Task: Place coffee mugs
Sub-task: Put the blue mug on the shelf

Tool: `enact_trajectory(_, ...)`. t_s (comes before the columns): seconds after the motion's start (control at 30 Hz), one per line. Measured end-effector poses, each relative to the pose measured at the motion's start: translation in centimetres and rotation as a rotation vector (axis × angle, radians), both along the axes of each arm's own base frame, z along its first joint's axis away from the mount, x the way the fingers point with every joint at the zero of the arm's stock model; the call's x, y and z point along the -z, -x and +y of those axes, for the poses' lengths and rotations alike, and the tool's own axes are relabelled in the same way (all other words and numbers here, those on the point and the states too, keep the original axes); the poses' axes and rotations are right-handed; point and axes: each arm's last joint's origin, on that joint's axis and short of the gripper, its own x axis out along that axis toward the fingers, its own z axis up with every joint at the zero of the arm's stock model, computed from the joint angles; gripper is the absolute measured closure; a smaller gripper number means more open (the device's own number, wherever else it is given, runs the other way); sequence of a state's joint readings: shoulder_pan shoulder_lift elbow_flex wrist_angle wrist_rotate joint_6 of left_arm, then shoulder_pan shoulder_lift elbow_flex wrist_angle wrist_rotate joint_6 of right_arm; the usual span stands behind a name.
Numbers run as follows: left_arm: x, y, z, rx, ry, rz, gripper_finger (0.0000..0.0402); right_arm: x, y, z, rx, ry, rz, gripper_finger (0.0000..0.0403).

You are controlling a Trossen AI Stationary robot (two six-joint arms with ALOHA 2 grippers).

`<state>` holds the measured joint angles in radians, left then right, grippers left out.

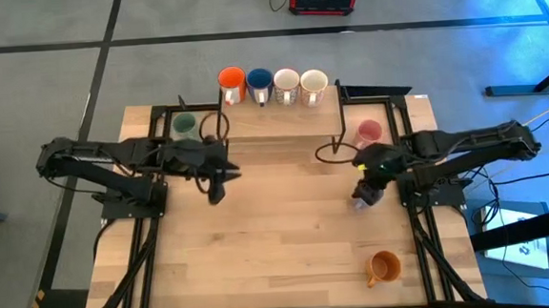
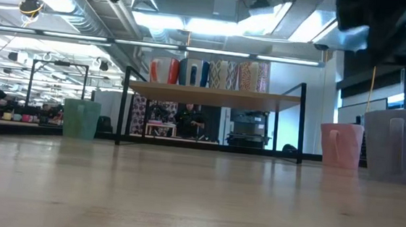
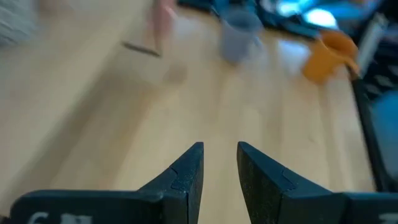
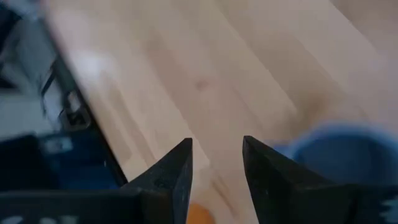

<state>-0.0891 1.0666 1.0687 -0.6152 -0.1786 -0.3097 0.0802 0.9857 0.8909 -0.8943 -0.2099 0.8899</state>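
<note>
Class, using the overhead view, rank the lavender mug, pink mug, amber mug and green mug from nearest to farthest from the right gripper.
1. Lavender mug: right beside the right gripper.
2. Pink mug: behind it, by the shelf.
3. Amber mug: front right.
4. Green mug: far left.

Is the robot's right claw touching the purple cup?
Apart. The right wrist view shows the right gripper open with only bare table between its fingers, and the lavender mug sits off to one side.

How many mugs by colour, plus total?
orange-red mug: 1
dark blue mug: 1
white mugs: 2
green mug: 1
pink mug: 1
lavender mug: 1
amber mug: 1
Total: 8
</note>
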Motion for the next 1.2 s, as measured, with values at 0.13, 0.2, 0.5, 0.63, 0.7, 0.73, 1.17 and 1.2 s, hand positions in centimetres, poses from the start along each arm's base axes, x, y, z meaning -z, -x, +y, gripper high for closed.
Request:
enact_trajectory(0.13,0.2,1.3,-1.9,0.071,0.046,0.06,0.0311,0.6,0.6,0.2,0.188,-0.036,0.132,0.0276)
enact_trajectory(0.2,0.3,1.9,-2.9,0.101,0.051,0.084,0.0311,0.9,0.5,0.4,0.262,-0.029,0.174,0.0276)
enact_trajectory(0.5,1.0,3.8,-6.1,0.152,0.007,0.167,0.0311,3.7,-1.6,1.6,0.411,0.094,0.335,0.0276)
enact_trajectory(0.63,1.3,4.4,-6.4,0.131,-0.064,0.195,0.0311,5.1,-2.6,2.2,0.458,0.133,0.395,0.0276)
enact_trajectory(0.7,1.3,4.5,-6.4,0.112,-0.079,0.195,0.0311,5.7,-3.0,2.3,0.454,0.128,0.431,0.0276)
enact_trajectory(0.73,1.4,4.6,-6.4,0.111,-0.083,0.201,0.0311,6.0,-3.1,2.4,0.456,0.127,0.448,0.0276)
enact_trajectory(1.17,1.5,4.7,-6.2,0.094,-0.12,0.213,0.0311,7.8,-4.1,2.6,0.414,0.172,0.532,0.0302)
enact_trajectory(1.2,1.5,4.7,-6.2,0.094,-0.12,0.213,0.0311,7.8,-4.1,2.6,0.4,0.176,0.533,0.0316)
